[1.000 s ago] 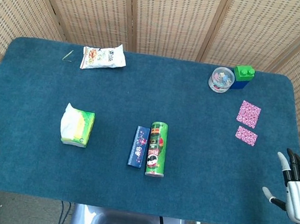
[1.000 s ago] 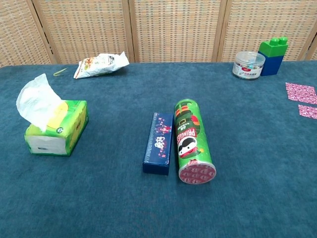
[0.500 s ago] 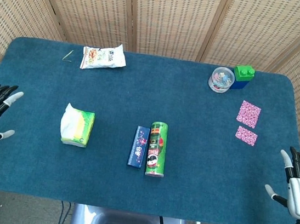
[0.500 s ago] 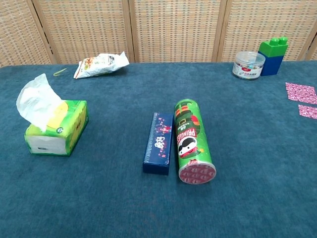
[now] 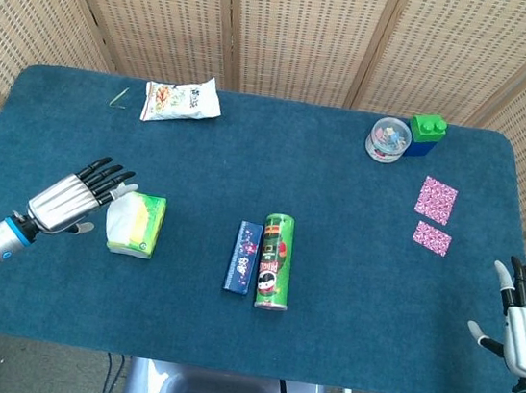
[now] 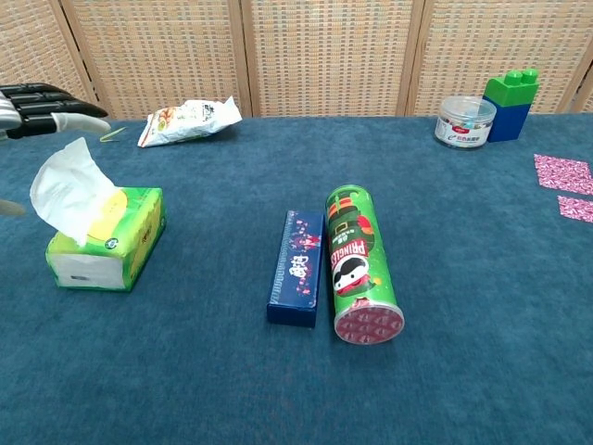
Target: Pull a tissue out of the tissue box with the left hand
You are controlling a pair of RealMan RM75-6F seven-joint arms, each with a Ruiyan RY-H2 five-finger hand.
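Head view showed the left hand (image 5: 77, 197) released, fingers spread just beside the tissue (image 5: 122, 203) atop the tissue box (image 5: 143, 226).

Left hand (image 5: 76, 198), fingers spread, is just beside the tissue box (image 5: 139, 225); nothing stands between them. Bare table (image 5: 68, 132) lies around the box. Nearest obstacles, the blue box (image 5: 243, 257) and Pringles can (image 5: 275, 261), lie well apart toward the table's middle.
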